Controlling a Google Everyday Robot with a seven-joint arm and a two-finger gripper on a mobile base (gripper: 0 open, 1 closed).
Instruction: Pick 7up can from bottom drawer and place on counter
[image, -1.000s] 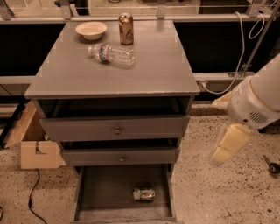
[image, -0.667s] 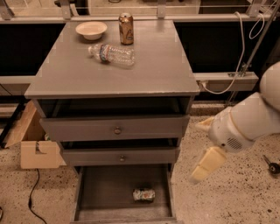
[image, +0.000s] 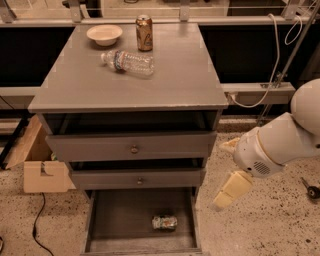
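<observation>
The 7up can (image: 164, 222) lies on its side on the dark floor of the bottom drawer (image: 120, 220), which is pulled out at the foot of the cabinet. The counter (image: 160, 85) is the grey top of the cabinet. My gripper (image: 220, 176) hangs to the right of the cabinet, level with the middle drawer, above and to the right of the can. Its pale fingers (image: 232, 189) stand apart and hold nothing. The white arm (image: 280, 145) reaches in from the right.
On the counter are a white bowl (image: 104, 34), a brown-gold can (image: 144, 33) and a clear plastic bottle (image: 129, 62) lying down. The two knobbed drawers (image: 134, 148) stand slightly ajar. A cardboard box (image: 42, 172) sits left of the cabinet on the speckled floor.
My arm and gripper have moved left and lower, closer to the cabinet's right side. The can and the drawer have not moved.
</observation>
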